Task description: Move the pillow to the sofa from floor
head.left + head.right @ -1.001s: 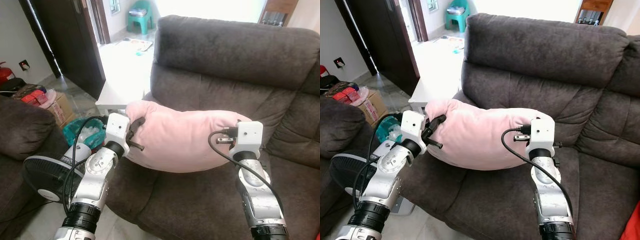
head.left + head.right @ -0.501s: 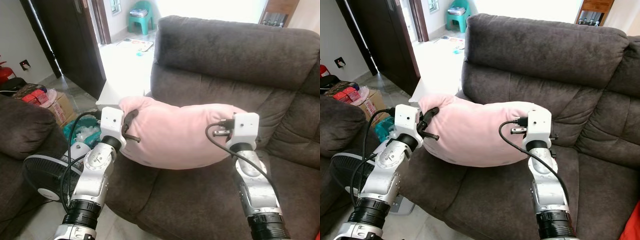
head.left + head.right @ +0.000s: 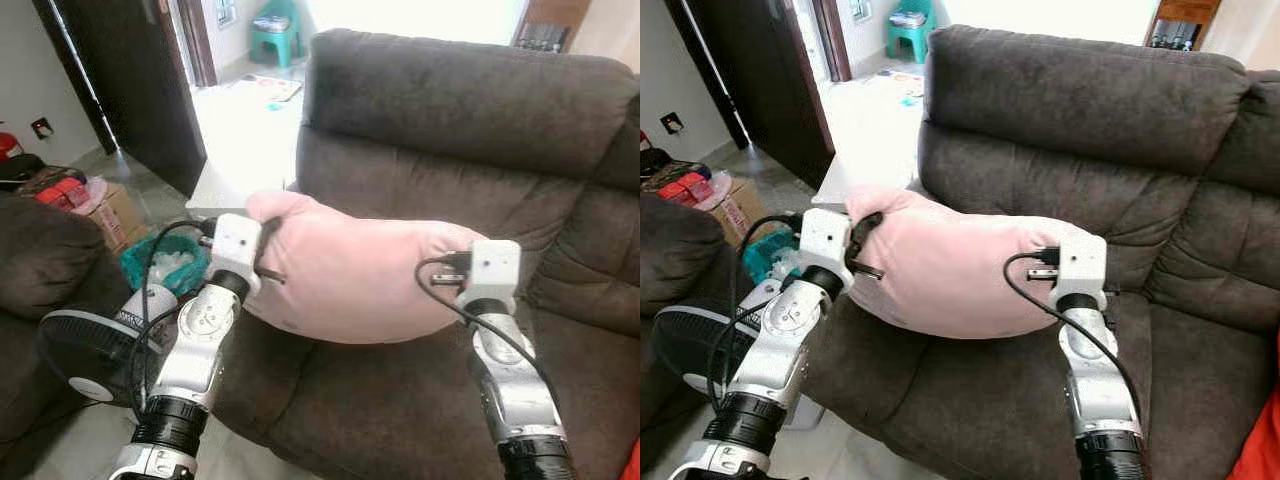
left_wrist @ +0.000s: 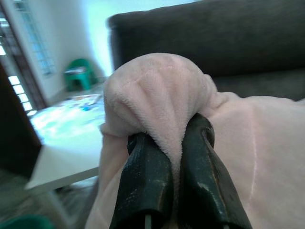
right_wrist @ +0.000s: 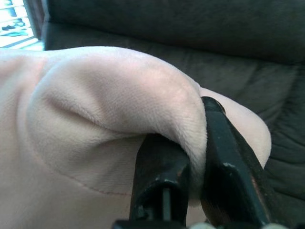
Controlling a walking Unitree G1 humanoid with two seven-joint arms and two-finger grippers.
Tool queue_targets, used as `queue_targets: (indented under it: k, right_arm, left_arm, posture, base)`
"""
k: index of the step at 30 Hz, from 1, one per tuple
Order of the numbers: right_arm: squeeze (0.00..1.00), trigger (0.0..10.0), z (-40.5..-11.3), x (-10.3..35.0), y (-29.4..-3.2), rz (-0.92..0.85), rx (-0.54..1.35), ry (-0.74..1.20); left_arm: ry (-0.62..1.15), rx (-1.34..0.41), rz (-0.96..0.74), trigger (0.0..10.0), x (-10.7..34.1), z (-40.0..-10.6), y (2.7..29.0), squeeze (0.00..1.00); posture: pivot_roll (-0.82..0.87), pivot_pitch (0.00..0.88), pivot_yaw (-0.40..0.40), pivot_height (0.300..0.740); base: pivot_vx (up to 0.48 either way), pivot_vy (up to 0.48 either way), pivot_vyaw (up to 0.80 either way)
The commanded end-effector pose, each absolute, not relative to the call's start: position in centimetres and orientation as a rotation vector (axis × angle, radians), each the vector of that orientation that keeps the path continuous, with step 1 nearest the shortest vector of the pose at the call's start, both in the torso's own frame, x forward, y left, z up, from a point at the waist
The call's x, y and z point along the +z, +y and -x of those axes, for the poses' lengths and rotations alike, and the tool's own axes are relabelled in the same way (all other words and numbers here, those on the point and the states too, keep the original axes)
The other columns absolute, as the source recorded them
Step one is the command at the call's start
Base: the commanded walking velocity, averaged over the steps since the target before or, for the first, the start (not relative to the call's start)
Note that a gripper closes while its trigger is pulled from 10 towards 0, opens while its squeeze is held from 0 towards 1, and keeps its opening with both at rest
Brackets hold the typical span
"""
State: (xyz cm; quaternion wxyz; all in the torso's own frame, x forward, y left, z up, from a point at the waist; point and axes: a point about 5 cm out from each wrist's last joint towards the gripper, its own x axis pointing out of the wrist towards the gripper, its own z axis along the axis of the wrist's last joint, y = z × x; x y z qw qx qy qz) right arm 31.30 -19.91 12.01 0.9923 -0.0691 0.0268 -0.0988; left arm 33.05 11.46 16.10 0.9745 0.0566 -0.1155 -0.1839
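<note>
A dark grey sofa (image 3: 470, 100) takes up most of the room ahead, with a bright doorway and a small green stool (image 3: 273, 32) beyond its left end. Off the sofa's left arm stand a low white table (image 3: 240, 165), a cardboard box (image 3: 113, 214) and a floor fan (image 3: 82, 358) on the tiles, and a second dark seat (image 3: 40, 270) sits further left of the sofa.

The pink pillow (image 3: 360, 270) is held up in the air in front of the sofa's backrest, above the seat cushion, stretched between the two arms. It sags a little in the middle and its underside hangs close over the seat; whether it touches the cushion cannot be told.

The left gripper (image 4: 174, 162) is at the pillow's end nearest the sofa's left arm, its two black fingers (image 4: 145, 181) pressed together on a bunched fold of the pink fabric. The right gripper (image 5: 190, 176) holds the pillow's other end, toward the middle of the sofa, its fingers (image 5: 159, 176) likewise clamped on a rolled edge of the plush. A black cable (image 3: 1035, 290) loops from the right wrist down across the pillow's side
</note>
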Motion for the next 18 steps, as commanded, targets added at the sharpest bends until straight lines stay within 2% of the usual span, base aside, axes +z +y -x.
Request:
queue_targets:
  k: [1, 10, 14, 18]
  right_arm:
    - [0.00, 10.0, -32.1, 15.0, -20.5, 0.144, -0.234, -0.077]
    - [0.00, 10.0, -32.5, 16.7, -21.2, 0.154, -0.280, -0.149]
    - [0.00, 10.0, -32.9, 15.6, -21.0, 0.214, -0.257, -0.061]
    - [0.00, 10.0, -33.2, 13.8, -20.1, 0.326, -0.148, 0.059]
  left_arm:
    - [-0.331, -0.451, -0.109, 10.0, 18.9, -33.0, 10.5, 0.00]
    - [-0.253, -0.671, -0.067, 10.0, 19.3, -32.3, 9.5, 0.00]
    - [-0.150, -0.797, -0.030, 10.0, 18.4, -31.6, 9.2, 0.00]
    - [-0.049, -0.909, 0.039, 10.0, 17.5, -30.5, 8.9, 0.00]
  posture:
    - [0.05, 0.014, -0.004, 0.740]
    - [0.05, 0.015, -0.003, 0.740]
    - [0.05, 0.015, -0.003, 0.740]
    - [0.05, 0.019, -0.003, 0.740]
  base:
    - [0.000, 0.000, 0.00]
    - [0.000, 0.000, 0.00]
    - [0.000, 0.000, 0.00]
    - [0.000, 0.000, 0.00]
